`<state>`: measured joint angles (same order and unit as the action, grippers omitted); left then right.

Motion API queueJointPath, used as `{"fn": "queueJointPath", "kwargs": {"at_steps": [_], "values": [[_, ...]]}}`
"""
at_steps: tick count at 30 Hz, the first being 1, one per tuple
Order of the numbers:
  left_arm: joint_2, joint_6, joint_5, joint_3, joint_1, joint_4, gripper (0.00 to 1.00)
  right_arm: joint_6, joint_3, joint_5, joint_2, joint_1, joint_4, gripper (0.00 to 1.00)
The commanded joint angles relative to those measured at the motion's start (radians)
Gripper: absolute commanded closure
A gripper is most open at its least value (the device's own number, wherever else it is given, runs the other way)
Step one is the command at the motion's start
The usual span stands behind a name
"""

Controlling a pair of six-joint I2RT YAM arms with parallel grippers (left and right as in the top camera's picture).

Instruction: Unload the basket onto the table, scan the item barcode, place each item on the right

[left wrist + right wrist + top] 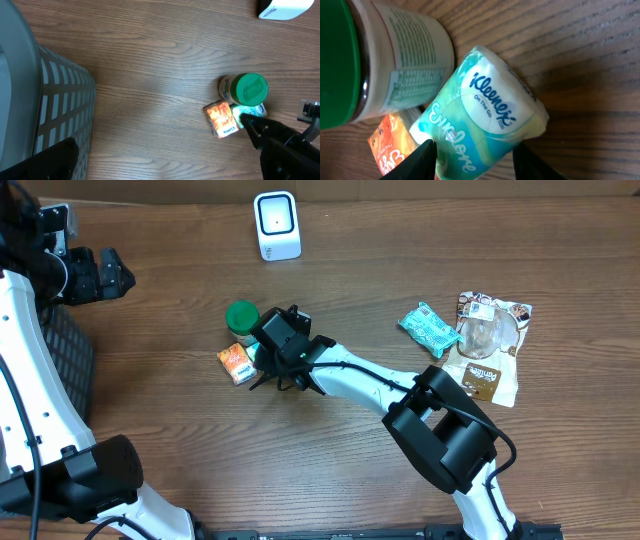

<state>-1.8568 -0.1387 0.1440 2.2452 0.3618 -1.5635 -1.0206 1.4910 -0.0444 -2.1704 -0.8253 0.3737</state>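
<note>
Even, soft light fell across the wooden table (180, 430), shadows faint. The tissue pack (248, 111) glared, overexposed, in the left wrist view; the green lid (337, 60) blurred close-up.

Overhead looks straight down; the 2 wrist views, right closest, share the Kleenex pack (485, 110).

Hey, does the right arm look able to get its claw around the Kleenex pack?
Probably yes: the right claw straddles the Kleenex pack, a finger on each side. The green-lidded jar and orange packet crowd one side but don't seem to block it.
</note>
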Motion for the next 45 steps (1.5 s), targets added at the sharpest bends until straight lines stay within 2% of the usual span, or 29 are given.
{"fn": "queueJointPath", "kwargs": {"at_steps": [1, 3, 10, 15, 16, 17, 21, 23, 26, 31, 33, 37, 41, 45], "values": [[0.013, -0.019, -0.003, 0.016, -0.003, 0.001, 0.01, -0.005, 0.0, -0.034, -0.025, 0.001, -0.016, 0.54], [0.013, -0.019, -0.003, 0.016, -0.003, 0.001, 0.0, -0.005, 0.0, -0.033, -0.036, 0.001, -0.021, 0.56], [0.013, -0.019, -0.003, 0.016, -0.003, 0.001, 0.0, 0.0, 0.001, -0.029, -0.05, 0.001, 0.037, 0.75], [0.013, -0.019, -0.003, 0.016, -0.003, 0.001, 0.01, 0.009, 0.002, -0.029, -0.041, 0.021, 0.122, 0.93], [0.013, -0.019, -0.003, 0.016, -0.003, 0.001, 0.0, 0.038, 0.002, -0.021, -0.033, 0.031, 0.141, 0.96], [0.013, -0.019, -0.003, 0.016, -0.003, 0.001, 0.01, 0.132, 0.003, 0.013, -0.017, 0.047, 0.156, 0.96], [0.013, -0.019, -0.003, 0.016, -0.003, 0.002, 0.0, 0.369, 0.003, 0.141, 0.016, 0.08, 0.163, 0.96], [0.013, -0.019, -0.003, 0.016, -0.003, 0.001, 0.0, 0.44, 0.003, 0.199, 0.033, 0.097, 0.19, 0.96], [0.013, -0.019, -0.003, 0.016, -0.003, 0.001, 0.0, 0.519, 0.003, 0.208, 0.052, 0.117, 0.255, 0.96], [0.013, -0.019, -0.003, 0.016, -0.003, 0.002, 0.0, 0.77, 0.016, 0.203, 0.084, 0.143, 0.386, 0.96], [0.013, -0.019, -0.003, 0.016, -0.003, 0.001, 0.01, 0.834, 0.026, 0.203, 0.092, 0.151, 0.431, 0.9], [0.013, -0.019, -0.003, 0.016, -0.003, 0.001, 0.01, 0.872, 0.049, 0.204, 0.099, 0.17, 0.486, 0.76], [0.013, -0.019, -0.003, 0.016, -0.003, 0.001, 0.0, 0.853, 0.094, 0.251, 0.107, 0.207, 0.547, 0.72], [0.013, -0.018, -0.003, 0.016, -0.003, 0.002, 0.01, 0.854, 0.154, 0.417, 0.124, 0.28, 0.637, 0.72]]}}
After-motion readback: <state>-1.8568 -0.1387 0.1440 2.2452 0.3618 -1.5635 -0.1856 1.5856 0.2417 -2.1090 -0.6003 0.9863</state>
